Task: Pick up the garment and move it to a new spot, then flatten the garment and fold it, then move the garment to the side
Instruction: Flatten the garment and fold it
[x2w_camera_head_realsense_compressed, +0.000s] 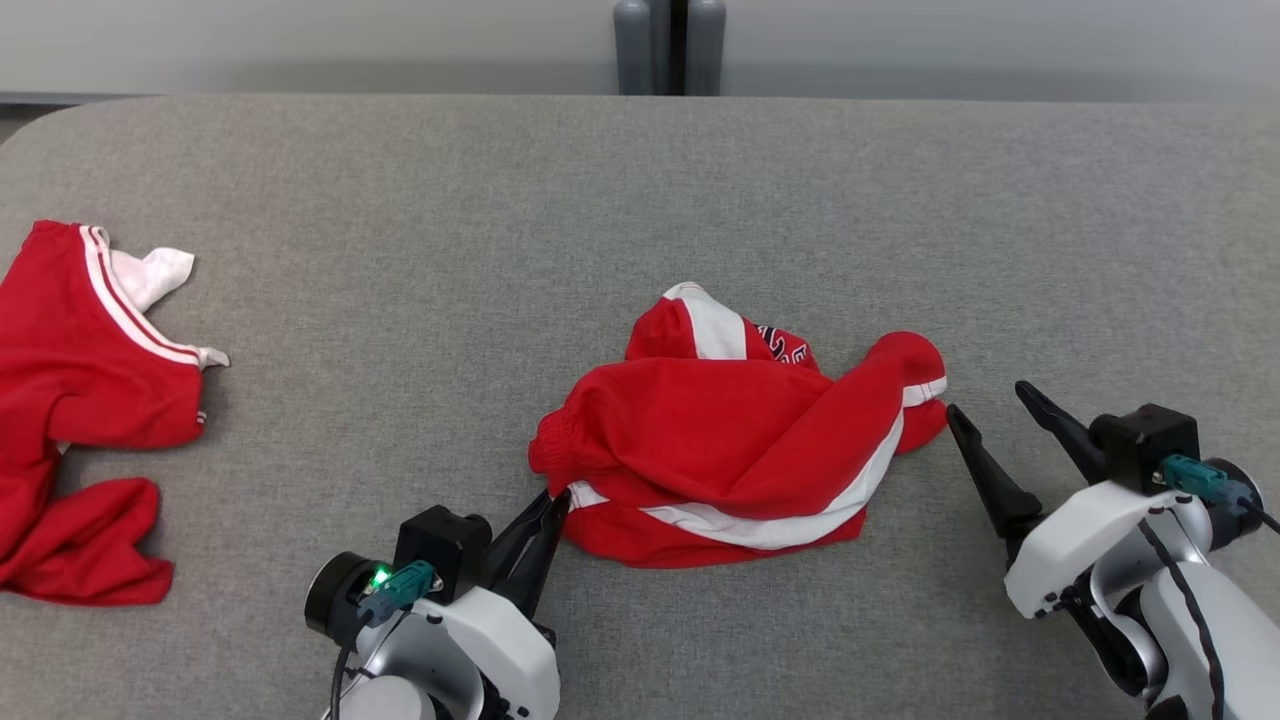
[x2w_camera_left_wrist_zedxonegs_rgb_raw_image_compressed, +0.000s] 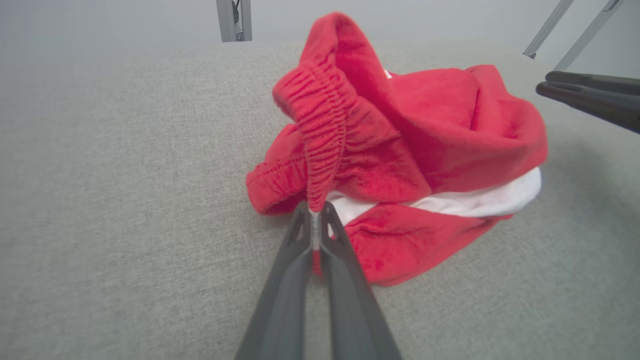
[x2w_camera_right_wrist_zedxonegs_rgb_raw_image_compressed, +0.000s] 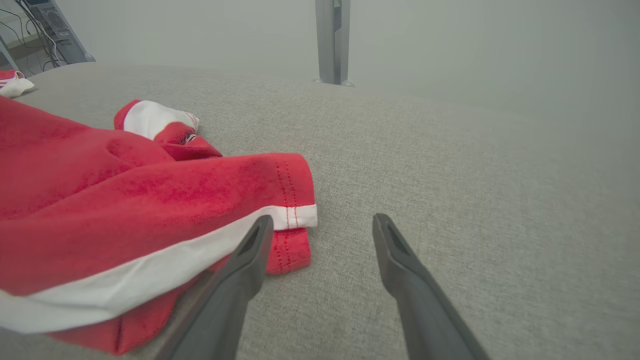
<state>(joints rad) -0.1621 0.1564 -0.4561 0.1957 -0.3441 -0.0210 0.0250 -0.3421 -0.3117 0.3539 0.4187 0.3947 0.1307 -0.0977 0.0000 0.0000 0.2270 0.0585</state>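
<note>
The garment (x2w_camera_head_realsense_compressed: 720, 450) lies crumpled in a heap on the table (x2w_camera_head_realsense_compressed: 400, 200), between the two pincers. The left pincer (x2w_camera_head_realsense_compressed: 556, 500) is clamped on the heap's nearest edge, its tips pinching a thin fold of red-and-white trim just below a gathered red band. The right pincer (x2w_camera_head_realsense_compressed: 985, 398) stands wide and holds nothing. Its inner finger (x2w_camera_head_realsense_compressed: 985, 470) is just beside the garment's stitched, white-striped end; whether they touch I cannot tell. Well outward of the left pincer lies another red garment (x2w_camera_head_realsense_compressed: 80, 400) with white stripes.
</note>
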